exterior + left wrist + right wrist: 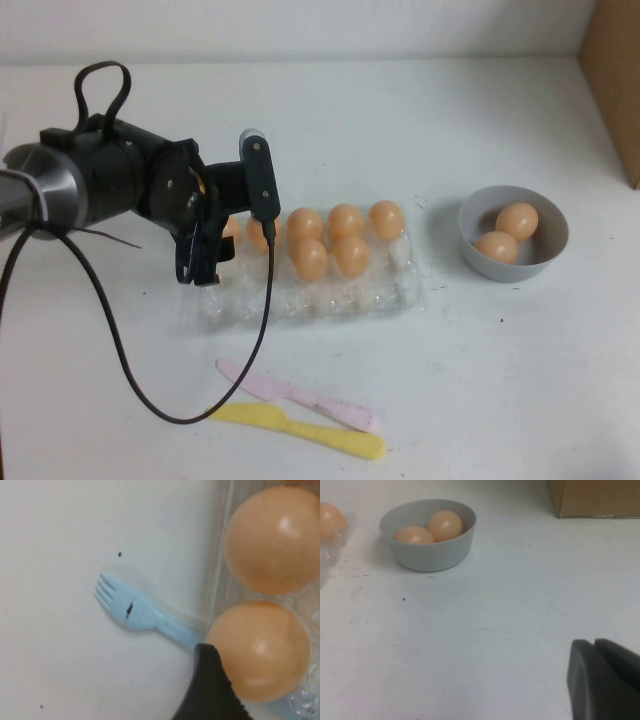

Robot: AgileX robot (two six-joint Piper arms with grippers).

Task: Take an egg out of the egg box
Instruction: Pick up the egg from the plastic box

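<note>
The clear plastic egg box [330, 295] lies mid-table with several orange-tan eggs in its cups, such as one egg [310, 258]. My left gripper [203, 258] points down over the box's left end and is open. In the left wrist view one black finger [212, 690] stands at the box's edge, against the side of an egg [260, 650] that sits in its cup. A second egg [272, 540] sits in the cup beside it. The other finger is out of view. My right gripper [600, 680] is shut and empty, low over bare table, and is out of the high view.
A grey bowl [545, 262] with two eggs stands right of the box and also shows in the right wrist view [432, 555]. A blue fork [135, 612] lies just behind the box's left end. A pink knife [300, 395] and a yellow knife [300, 428] lie in front. A cardboard box [612, 80] stands far right.
</note>
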